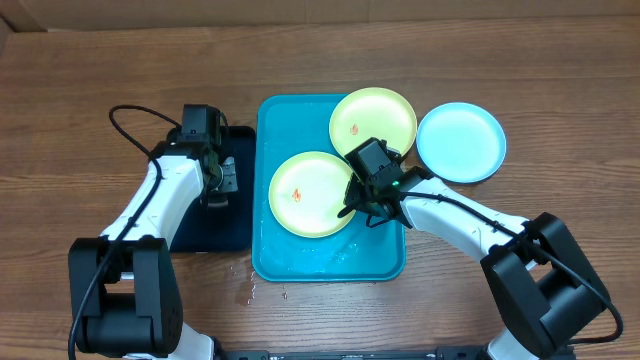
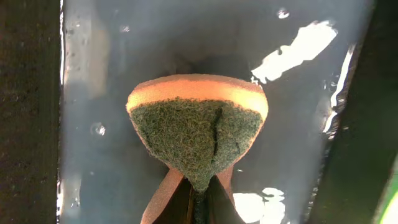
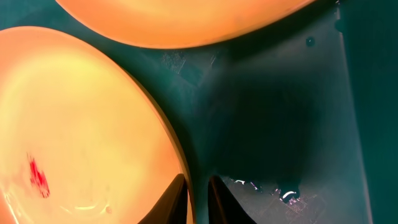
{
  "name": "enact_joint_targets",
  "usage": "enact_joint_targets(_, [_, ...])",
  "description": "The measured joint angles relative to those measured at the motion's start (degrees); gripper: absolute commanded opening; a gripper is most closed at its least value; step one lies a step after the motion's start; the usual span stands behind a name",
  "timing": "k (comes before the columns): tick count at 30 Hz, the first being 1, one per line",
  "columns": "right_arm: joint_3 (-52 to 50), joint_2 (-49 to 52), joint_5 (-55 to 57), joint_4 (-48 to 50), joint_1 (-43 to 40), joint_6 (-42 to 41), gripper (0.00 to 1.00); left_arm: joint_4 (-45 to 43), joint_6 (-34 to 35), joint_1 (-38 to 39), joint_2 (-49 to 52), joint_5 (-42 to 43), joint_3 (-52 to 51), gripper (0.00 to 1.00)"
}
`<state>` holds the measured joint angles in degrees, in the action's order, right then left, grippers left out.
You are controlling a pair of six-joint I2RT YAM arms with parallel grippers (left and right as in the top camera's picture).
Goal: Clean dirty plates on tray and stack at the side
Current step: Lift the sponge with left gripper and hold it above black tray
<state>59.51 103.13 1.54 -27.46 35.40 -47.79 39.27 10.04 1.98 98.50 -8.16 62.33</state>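
Near lime plate (image 1: 312, 212) lies flat in the tray (image 1: 330, 262), w/ your right gripper (image 1: 352, 203) at its right rim.
The plate sits toward the tray's left edge, w/ an orange-red smear left of centre. The far lime plate (image 1: 373, 118), also smeared, rests at the tray's far-right corner and overhangs the rim. The blue plate (image 1: 460, 142) is off the tray on the table (image 1: 100, 70), just beside that far plate. The tray is mid-table. On your right wrist cam the jaws stand narrow w/ the plate rim running in btwn them; can't tell if they clamp it. Your left gripper (image 1: 222, 185) hangs over the dark tray (image 1: 215, 235) along the turquoise tray's left edge, jaws clenched on a sponge (image 2: 196, 137), green scour side to cam, water beneath.
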Motion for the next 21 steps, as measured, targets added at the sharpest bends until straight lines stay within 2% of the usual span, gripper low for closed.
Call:
enact_joint_targets(3, [0.0,0.0,-0.1,0.2,0.0,-0.3,0.04,-1.4,-0.4,0.0,0.0,1.8,0.5,0.04])
enact_joint_targets(16, [-0.1,0.0,-0.1,0.9,0.0,-0.2,0.04,-4.4,-4.5,0.0,0.0,4.5,-0.5,0.05])
enact_joint_targets(17, [-0.1,0.0,0.0,0.9,0.0,-0.2,0.04,-4.6,-4.5,0.0,0.0,4.5,-0.7,0.14])
enact_joint_targets(18, [-0.1,0.0,0.0,0.9,0.0,-0.2,0.04,-4.8,-4.5,0.0,0.0,4.5,-0.9,0.17])
enact_joint_targets(21, [-0.1,0.0,0.0,0.9,0.0,-0.2,0.05,-5.2,-4.7,0.0,0.1,4.5,-1.0,0.21])
